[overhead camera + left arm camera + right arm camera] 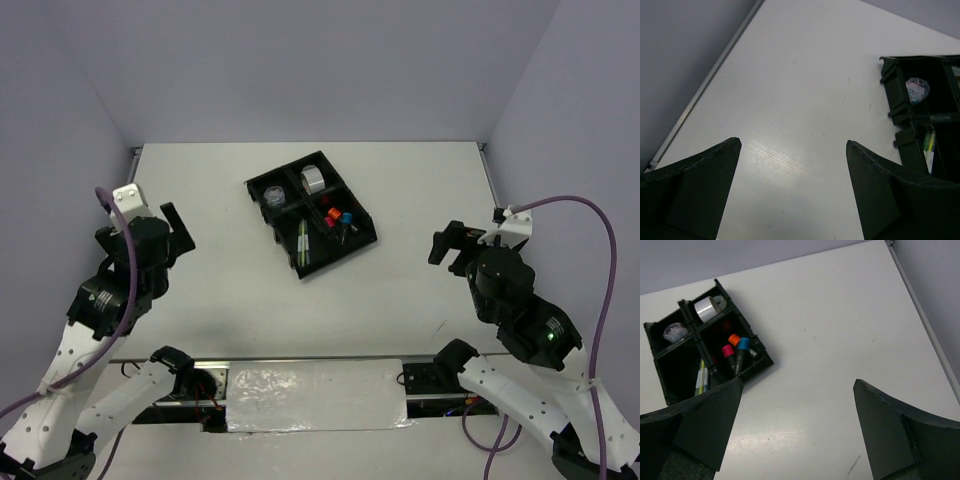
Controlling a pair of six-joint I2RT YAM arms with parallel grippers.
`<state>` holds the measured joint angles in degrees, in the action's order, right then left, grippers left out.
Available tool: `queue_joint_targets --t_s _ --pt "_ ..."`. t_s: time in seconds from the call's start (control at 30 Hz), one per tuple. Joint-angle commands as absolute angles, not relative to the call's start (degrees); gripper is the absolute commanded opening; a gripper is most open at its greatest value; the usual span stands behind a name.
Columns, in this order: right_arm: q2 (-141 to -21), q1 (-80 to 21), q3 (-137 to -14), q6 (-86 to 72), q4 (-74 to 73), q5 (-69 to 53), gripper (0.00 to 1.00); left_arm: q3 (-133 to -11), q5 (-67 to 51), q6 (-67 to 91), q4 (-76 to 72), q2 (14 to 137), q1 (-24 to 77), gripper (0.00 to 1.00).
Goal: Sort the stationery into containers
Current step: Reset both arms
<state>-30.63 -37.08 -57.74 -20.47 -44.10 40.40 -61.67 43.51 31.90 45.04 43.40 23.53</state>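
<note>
The black four-compartment tray point(368, 240) lies askew at the table's middle back. In its compartments are a glittery tape roll point(272, 196), a pale tape roll point(313, 180), markers with orange, blue and pink caps point(341, 218) and thin greenish pens point(303, 240). The right wrist view shows the tray point(761, 361) at upper left with the pale roll point(707, 308), the glittery roll point(674, 331), the markers point(740, 347) and the pens point(702, 381). My left gripper point(172, 228) point(792, 141) hangs open over bare table, left of the tray point(894, 95). My right gripper point(450, 245) point(798, 381) is open too, right of the tray.
Grey walls close in the table on the left, back and right, with a metal edge strip point(487, 165) along the right side. A foil-covered plate point(315, 395) sits between the arm bases at the near edge.
</note>
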Motion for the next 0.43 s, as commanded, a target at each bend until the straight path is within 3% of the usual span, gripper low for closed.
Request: queue_joint_targets --t_s 0.0,0.4 --pt "-31.4 -36.9 -58.4 -23.0 -49.3 43.0 1.0 -60.5 49.3 32.3 45.0 41.6 23.2 0.99" --pt "-32.8 -36.7 -57.0 -24.5 -47.4 42.3 1.0 -57.9 48.4 30.8 42.5 41.7 22.7 0.99"
